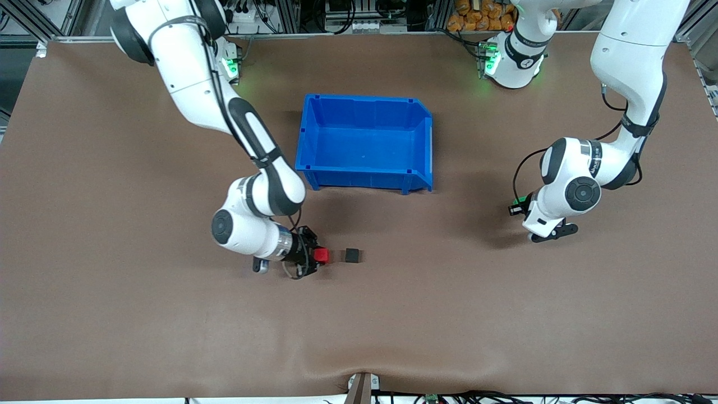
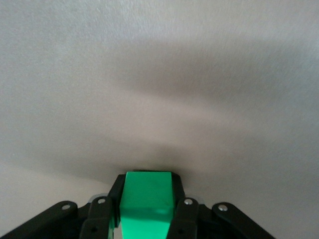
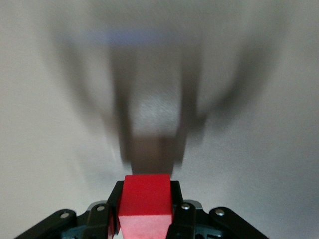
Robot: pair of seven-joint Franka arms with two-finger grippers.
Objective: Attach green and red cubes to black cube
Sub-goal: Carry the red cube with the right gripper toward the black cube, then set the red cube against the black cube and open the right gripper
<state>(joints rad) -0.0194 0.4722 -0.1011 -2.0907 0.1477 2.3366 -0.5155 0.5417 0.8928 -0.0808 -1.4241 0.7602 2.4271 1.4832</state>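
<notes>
Green cube being largely hidden in front view by left arm's wrist; being seen clamped in left gripper only in left wrist view, low over tabletop toward left arm's end. One red cube being gripped by right gripper, beside one black cube, apart. One blue bin sitting mid-table.

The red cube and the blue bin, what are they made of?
Red cube: probably plastic, though painted wood or foam would look alike. It is one even colour with flat, matte faces and crisp edges, held in the right gripper.
Blue bin: looks like moulded plastic. Its thin walls have a thickened rim and a slight sheen.
</notes>
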